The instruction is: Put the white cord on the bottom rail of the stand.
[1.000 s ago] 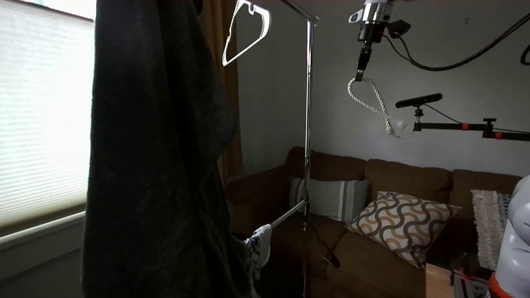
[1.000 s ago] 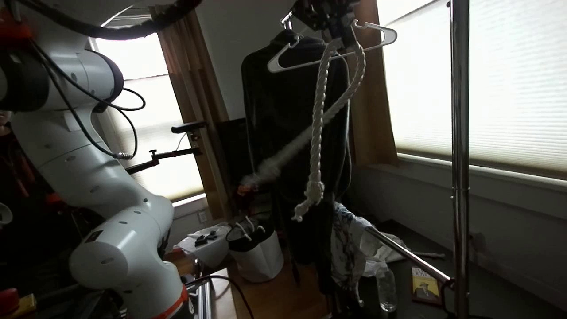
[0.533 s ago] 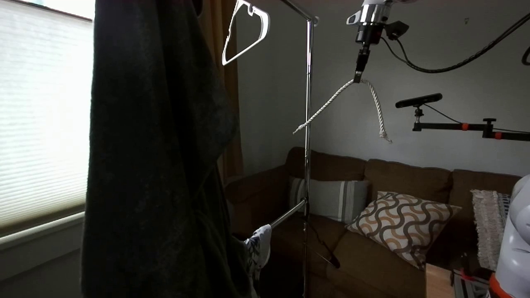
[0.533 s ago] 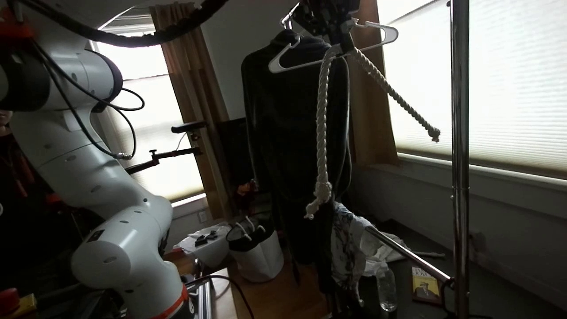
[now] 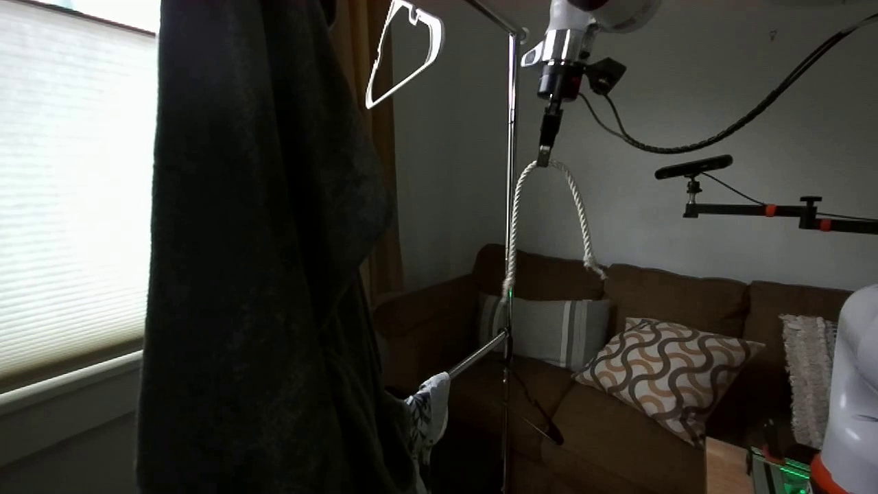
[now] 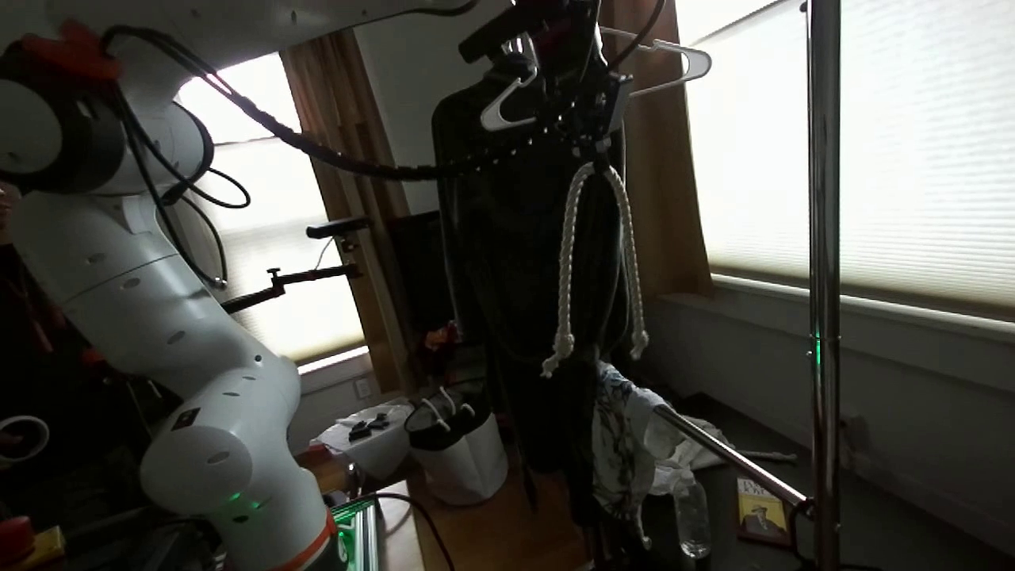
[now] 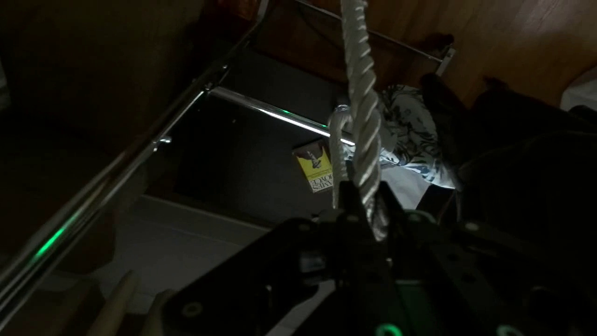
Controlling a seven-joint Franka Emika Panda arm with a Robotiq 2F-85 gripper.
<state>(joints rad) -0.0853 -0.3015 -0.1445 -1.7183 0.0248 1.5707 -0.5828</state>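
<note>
A: ok where's the white cord at?

B: in an exterior view the gripper has it pinched near its middle, ends dangling below the jaws on both sides. bottom rail of the stand is well below the jaws, picture-left. one end lines up with the stand, can't tell if they touch.

A: so carrying, no drape yet?

B: that's how I read it. wrist view agrees: cord squeezed between the jaws, rail crossing beyond them, book past them too, picture-left. next I'd want the jaws lower and right over the rail so one end drops each side, then let go. watch the swing tho, both ends on one side and it probably slides off.

A: any containers?

B: yeah, in an exterior view. white basket below the jaws, picture-left, dark inside, can't make out what it holds. beside it black pieces lie on a white lump, might be a container, can't tell. clear bottle way below the jaws, picture-right, contents unclear. patterned cloth covers the rail straight under the jaws, so I'd aim for the bare stretch.
</note>
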